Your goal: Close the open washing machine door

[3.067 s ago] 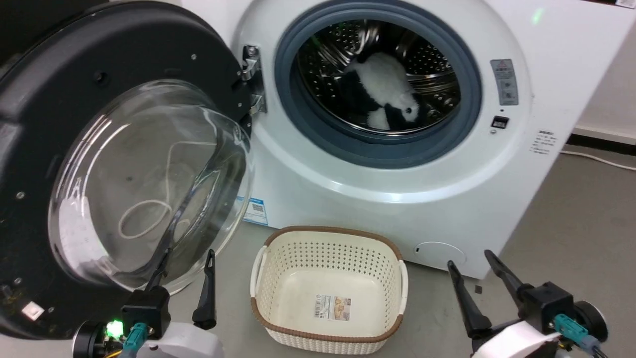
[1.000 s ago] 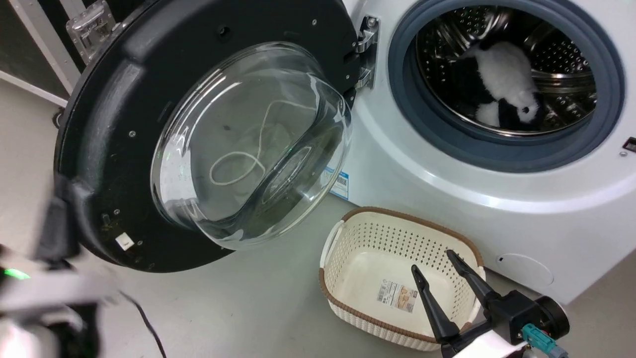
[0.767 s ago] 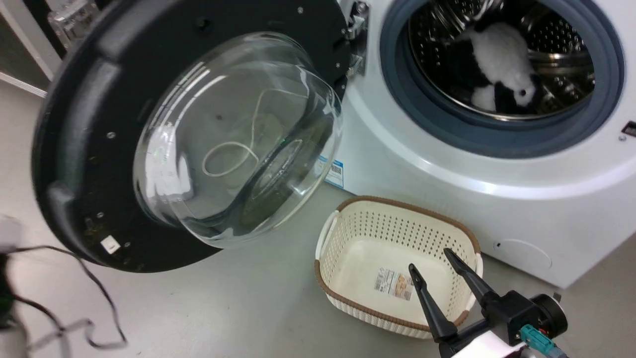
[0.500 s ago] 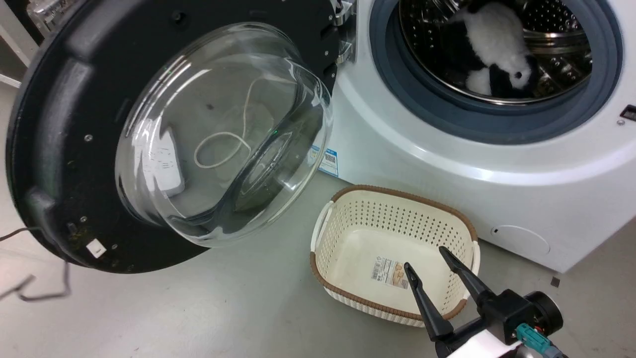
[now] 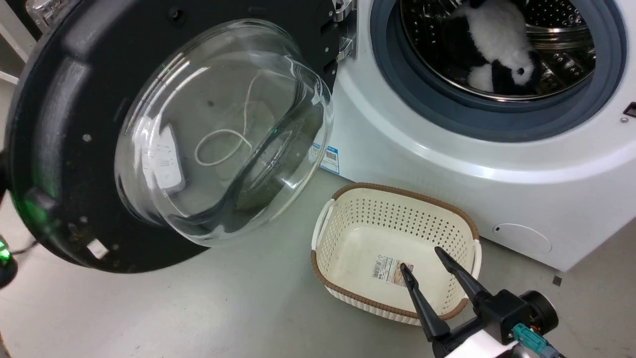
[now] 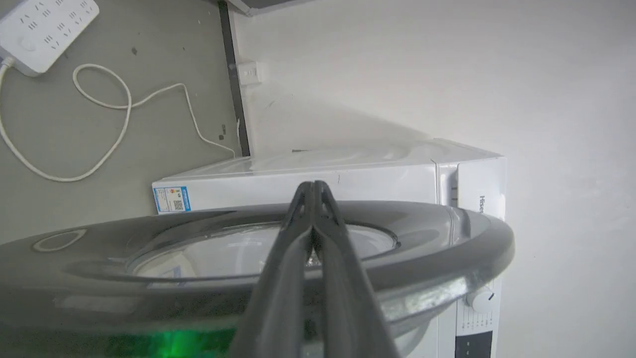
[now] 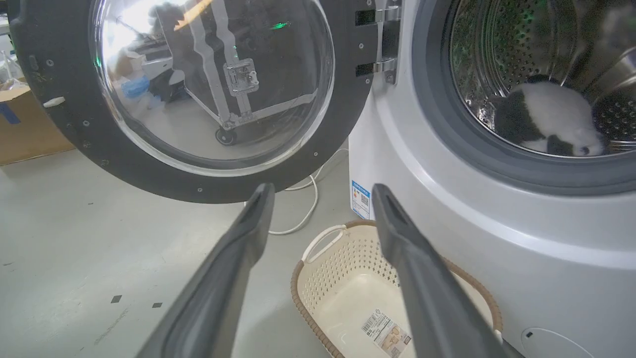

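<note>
The washing machine door [image 5: 64, 99] stands wide open at the left, black, with its glass bowl [image 5: 223, 134] bulging toward me. It hangs on a metal hinge [image 5: 345, 30] from the white washing machine [image 5: 447, 164]. In the left wrist view my left gripper [image 6: 313, 188] is shut with nothing in it. Its fingers lie across the door's glossy outer face [image 6: 437, 243]; I cannot tell whether they touch it. My right gripper [image 5: 420, 259] is open and holds nothing, above the basket and well clear of the door [image 7: 64, 124].
A cream perforated basket [image 5: 328, 226] sits on the floor before the machine. A black-and-white plush toy [image 5: 497, 44] lies in the steel drum. Behind the door, a white power strip [image 6: 44, 25] and a looped cable [image 6: 124, 99] lie on the grey floor.
The head camera has turned left and down. My left arm has swung out past the left edge and round behind the door. The right gripper has stayed open.
</note>
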Robot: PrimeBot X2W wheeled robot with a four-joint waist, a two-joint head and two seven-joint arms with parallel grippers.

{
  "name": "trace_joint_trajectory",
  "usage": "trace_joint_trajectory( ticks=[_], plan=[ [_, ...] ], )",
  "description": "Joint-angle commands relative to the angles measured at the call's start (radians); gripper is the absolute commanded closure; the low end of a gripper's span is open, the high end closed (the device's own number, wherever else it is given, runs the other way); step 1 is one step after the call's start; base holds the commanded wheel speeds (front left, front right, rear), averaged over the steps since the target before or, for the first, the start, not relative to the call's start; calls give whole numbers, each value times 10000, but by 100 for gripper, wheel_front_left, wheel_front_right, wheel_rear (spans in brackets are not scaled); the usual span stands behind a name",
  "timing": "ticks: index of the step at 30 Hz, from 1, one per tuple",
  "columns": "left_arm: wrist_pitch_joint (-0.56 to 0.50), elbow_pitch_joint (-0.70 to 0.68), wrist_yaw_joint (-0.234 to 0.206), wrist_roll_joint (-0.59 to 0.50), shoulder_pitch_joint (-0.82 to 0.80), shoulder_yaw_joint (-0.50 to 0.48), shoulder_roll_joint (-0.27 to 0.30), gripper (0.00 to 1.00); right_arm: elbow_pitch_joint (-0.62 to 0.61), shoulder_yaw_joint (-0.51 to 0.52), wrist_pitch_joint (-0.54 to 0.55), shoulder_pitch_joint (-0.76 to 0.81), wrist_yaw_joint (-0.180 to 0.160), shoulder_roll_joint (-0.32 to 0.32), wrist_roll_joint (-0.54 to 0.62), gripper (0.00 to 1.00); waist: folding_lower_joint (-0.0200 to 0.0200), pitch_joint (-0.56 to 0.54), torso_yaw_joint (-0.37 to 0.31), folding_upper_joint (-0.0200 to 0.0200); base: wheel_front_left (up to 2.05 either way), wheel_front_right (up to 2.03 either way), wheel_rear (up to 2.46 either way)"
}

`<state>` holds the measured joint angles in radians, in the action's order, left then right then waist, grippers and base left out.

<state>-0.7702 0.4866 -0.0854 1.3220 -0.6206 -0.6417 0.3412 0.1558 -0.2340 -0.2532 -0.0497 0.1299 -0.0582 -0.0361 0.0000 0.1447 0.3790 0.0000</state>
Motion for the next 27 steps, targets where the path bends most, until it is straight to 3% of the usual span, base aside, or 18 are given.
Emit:
trace_joint_trajectory(
  ticks=[1,10,18,27],
  plan=[
    [-348,-234,84,44,410,214,-241,100,37,23,-86,-133,8,-2,-39,0,0,-80,-20,0,0,0,0],
    [-1560,-2110,-64,221,1920,889,-1301,100,62,218,-86,68,8,25,-103,0,0,-620,-133,0,0,0,0],
    [-2730,-4470,-487,542,3811,1568,-2375,100,-46,647,-86,447,8,57,-155,0,0,-1332,-416,0,0,0,0],
    [-2429,-5985,-868,1281,5696,2921,-2895,100,-237,1308,-86,587,8,69,-29,0,0,-1639,-1190,0,0,0,0]
  ],
)
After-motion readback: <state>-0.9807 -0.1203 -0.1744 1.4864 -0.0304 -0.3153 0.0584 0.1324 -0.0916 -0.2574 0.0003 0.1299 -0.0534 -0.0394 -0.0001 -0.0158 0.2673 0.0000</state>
